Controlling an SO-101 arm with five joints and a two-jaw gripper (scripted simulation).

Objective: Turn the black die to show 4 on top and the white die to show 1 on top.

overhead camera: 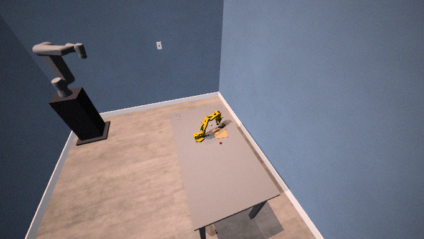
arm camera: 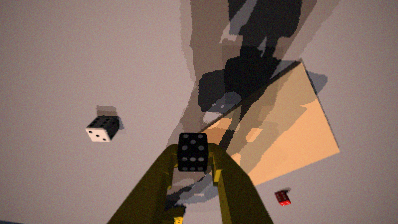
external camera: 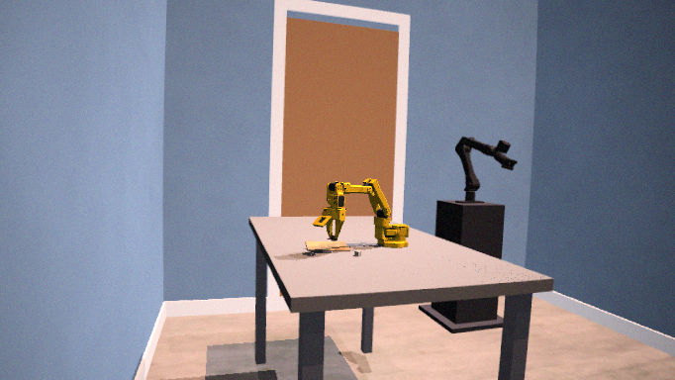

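Observation:
My gripper (overhead camera: 218,124) (external camera: 335,238) (arm camera: 193,155) is shut on the black die (arm camera: 193,151), held above the table beside the mat's edge in the wrist view. The die shows a five towards the wrist camera and a six below it. The orange mat (overhead camera: 222,135) (external camera: 322,245) (arm camera: 305,152) lies partly in the arm's shadow; I cannot tell whether it is fully flat. The white die (overhead camera: 211,124) (external camera: 357,253) (arm camera: 99,134) is off the mat, with a bright three-pip face and a dark, shaded face. The red die (overhead camera: 221,143) (arm camera: 282,198) lies off the mat, near its edge.
The grey table (overhead camera: 217,168) (external camera: 406,277) carries the arm's yellow base (overhead camera: 199,137) (external camera: 393,235). Small dark specks show near one table corner. Another arm (overhead camera: 59,65) (external camera: 470,168) stands on a black pedestal away from the table. A blue wall runs close beside the table.

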